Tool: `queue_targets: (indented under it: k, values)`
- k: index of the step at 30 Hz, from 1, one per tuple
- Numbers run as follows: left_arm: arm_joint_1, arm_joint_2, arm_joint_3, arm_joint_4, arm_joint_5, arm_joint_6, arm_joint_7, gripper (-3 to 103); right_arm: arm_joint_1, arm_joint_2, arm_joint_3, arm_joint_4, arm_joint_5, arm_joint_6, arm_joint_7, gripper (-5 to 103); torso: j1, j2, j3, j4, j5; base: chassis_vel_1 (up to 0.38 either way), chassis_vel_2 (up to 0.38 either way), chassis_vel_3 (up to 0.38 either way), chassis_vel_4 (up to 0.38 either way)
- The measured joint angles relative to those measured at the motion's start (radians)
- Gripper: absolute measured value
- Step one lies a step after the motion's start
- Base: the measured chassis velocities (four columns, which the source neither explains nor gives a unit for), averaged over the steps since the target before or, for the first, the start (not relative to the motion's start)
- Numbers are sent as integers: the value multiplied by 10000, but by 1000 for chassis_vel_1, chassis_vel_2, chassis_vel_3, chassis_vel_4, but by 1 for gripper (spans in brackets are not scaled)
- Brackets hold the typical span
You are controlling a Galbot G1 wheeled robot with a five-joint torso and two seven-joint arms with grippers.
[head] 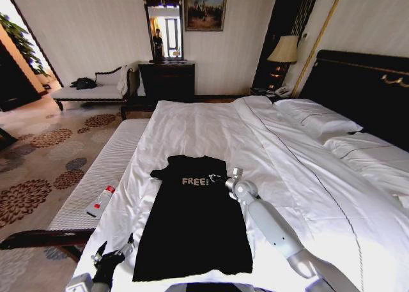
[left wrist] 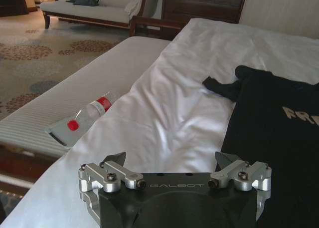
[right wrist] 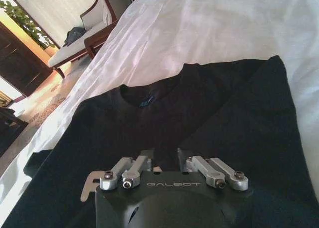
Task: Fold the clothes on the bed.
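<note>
One black T-shirt (head: 195, 218), one bed (head: 211, 122), one bottle (head: 101, 200), two tools: left (head: 114, 252), right (head: 223, 177).

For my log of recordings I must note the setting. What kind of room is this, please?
Most likely a hotel bedroom. A very large bed with white linen and a dark headboard, a lamp beside it, and a framed painting above a dark dresser suggest it.

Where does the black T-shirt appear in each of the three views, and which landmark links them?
Head view: black T-shirt lies lower centre on the bed.
Left wrist view: it fills the right side.
Right wrist view: it spreads across the lower half.
Shared landmark: the chaise beyond the bed.
</note>
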Motion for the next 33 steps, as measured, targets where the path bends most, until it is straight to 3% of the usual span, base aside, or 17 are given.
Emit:
queue_targets:
  k: [2, 4, 7, 10, 13, 14, 17, 19, 26, 33]
  values:
    - [-242, 65, 35, -32, -118, 105, -79, 100, -192, -167, 24, 267, -37, -2, -27, 38, 0, 0, 0, -2, -1, 0, 0, 0, 0]
    - [-340, 96, 38, -54, -186, 144, -103, 100, -308, -222, 76, 426, -37, -7, -29, 38, 0, 1, 0, -2, 1, 0, 0, 0, 0]
    - [-610, 224, 28, -51, -348, 201, -138, 100, -702, -357, 354, 936, 27, -23, 16, 55, 0, 1, 0, 1, 2, 0, 0, 0, 0]
    - [-891, 354, -23, -4, -534, 244, -163, 100, -1058, -489, 645, 1322, 143, -30, 123, 61, 0, 0, 0, 1, 2, 0, 0, 0, 0]
    - [-1588, 682, -146, 168, -1385, 363, -273, 100, -1809, -987, 1313, 2033, 309, -93, 272, 77, 0, 1, 0, -1, 2, 0, 0, 0, 0]
    - [-1588, 682, -146, 168, -1385, 363, -273, 100, -1809, -987, 1313, 2033, 309, -93, 272, 77, 0, 1, 0, -1, 2, 0, 0, 0, 0]
    - [-2747, 1173, -141, 795, -2410, 497, -468, 100, -2552, -1558, 1967, 2573, 306, -22, 329, 93, -1, 1, -1, -2, 1, 0, 0, 0, 0]
    - [-3220, 1321, -79, 1093, -2679, 530, -535, 100, -2776, -1674, 2176, 2734, 314, 2, 356, 97, -1, 1, -1, -2, 4, 0, 0, 0, 0]
    - [-6133, 1879, 834, 3082, -4058, 636, -584, 100, -4585, -1921, 3611, 3700, 312, 24, 542, 100, 0, 0, 0, 0, 1, 0, 0, 0, 0]
    - [-8110, 2010, 1662, 4541, -4861, 703, -464, 100, -5850, -1941, 4672, 4146, 302, 20, 662, 100, 0, 0, 0, -1, 4, 0, 0, 0, 0]
